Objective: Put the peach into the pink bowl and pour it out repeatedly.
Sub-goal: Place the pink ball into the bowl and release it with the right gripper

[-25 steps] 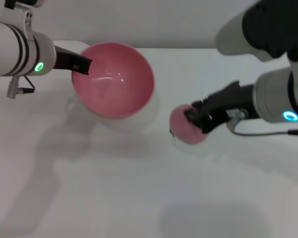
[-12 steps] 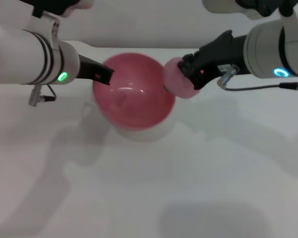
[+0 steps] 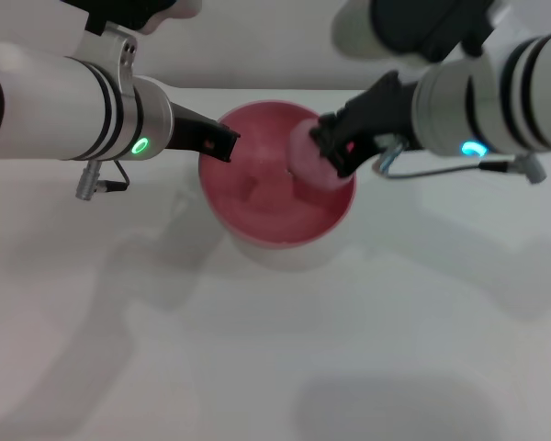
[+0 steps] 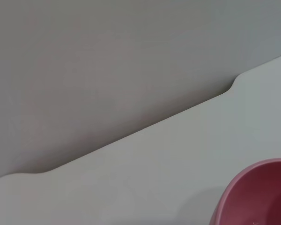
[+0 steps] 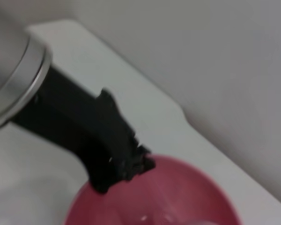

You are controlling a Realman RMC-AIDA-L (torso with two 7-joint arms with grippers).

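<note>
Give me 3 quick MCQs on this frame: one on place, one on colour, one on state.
1. Where is the peach?
A. Over the pink bowl, in the right gripper
B. On the table, clear of the bowl
C. In the left gripper

2. Bowl colour?
A. White
B. Pink
C. Green

3. What is the left gripper doing?
A. Hanging free
B. Holding the bowl's rim
C. Holding the peach

Key: 1 A, the black fingers clamp the peach above the bowl's inside. 2 B, glossy pink walls. 3 B, its tip sits on the rim nearest the left arm.

A bare test space, likely a lab: a plain white bench meets a blank grey wall toward twelve o'clock.
</note>
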